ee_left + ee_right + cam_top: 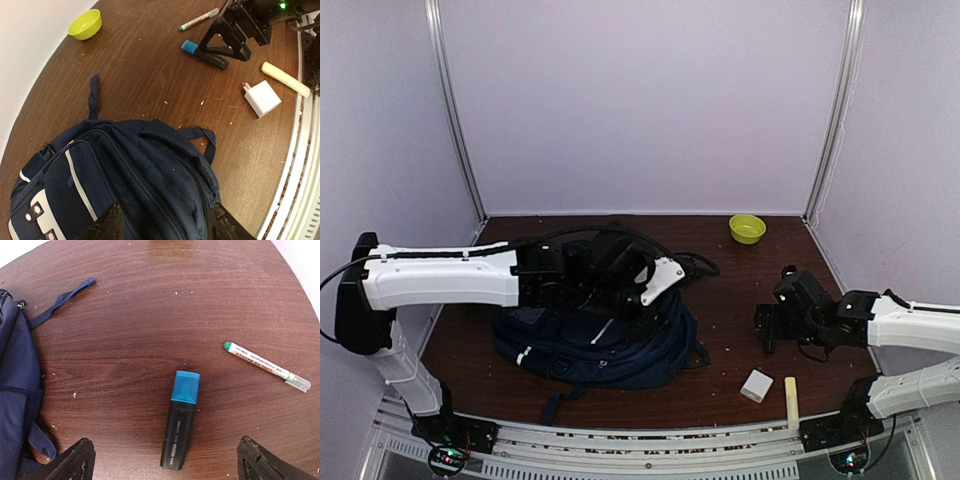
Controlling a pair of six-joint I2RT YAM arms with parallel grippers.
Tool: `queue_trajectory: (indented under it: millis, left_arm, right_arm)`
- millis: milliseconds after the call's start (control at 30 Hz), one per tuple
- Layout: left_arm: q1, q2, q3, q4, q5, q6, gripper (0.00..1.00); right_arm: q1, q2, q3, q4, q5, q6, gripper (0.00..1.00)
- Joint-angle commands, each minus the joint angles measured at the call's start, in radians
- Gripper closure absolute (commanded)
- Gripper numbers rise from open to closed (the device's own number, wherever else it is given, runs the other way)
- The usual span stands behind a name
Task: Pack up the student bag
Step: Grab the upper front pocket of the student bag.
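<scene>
My bag (150, 175) is navy with white stripes — the bowl (85, 24) lime, the highlighter (180, 426) black and blue-capped, the pen (265, 366) white and green-tipped — my table (150, 305) brown wood-grain.

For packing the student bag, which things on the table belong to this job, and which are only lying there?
Likely for the job:
student bag
blue-capped highlighter
green-capped marker
white plug adapter
pale stick, what it is I cannot tell

Probably just lying about:
yellow-green bowl
</scene>
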Motion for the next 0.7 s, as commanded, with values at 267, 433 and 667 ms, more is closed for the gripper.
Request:
queue_trajectory:
  millis: [267,433,667]
  left_arm:
    - [0.01,0.319,0.373,-0.381,-0.301,-0.087,0.52]
    - [0.044,0.318,0.379,-0.383,-0.305,-0.132,0.55]
    - [0.055,0.352,0.377,-0.37,-0.258,-0.121,0.57]
  right_arm:
    - [-0.043,-0.055,-0.11,0.149,-0.047,-0.02,0.0]
    - [-0.047,-0.068,-0.126,0.165,-0.054,-0.022,0.0]
    - [-0.053,-0.053,-0.131,0.18,-0.066,-0.024,0.0]
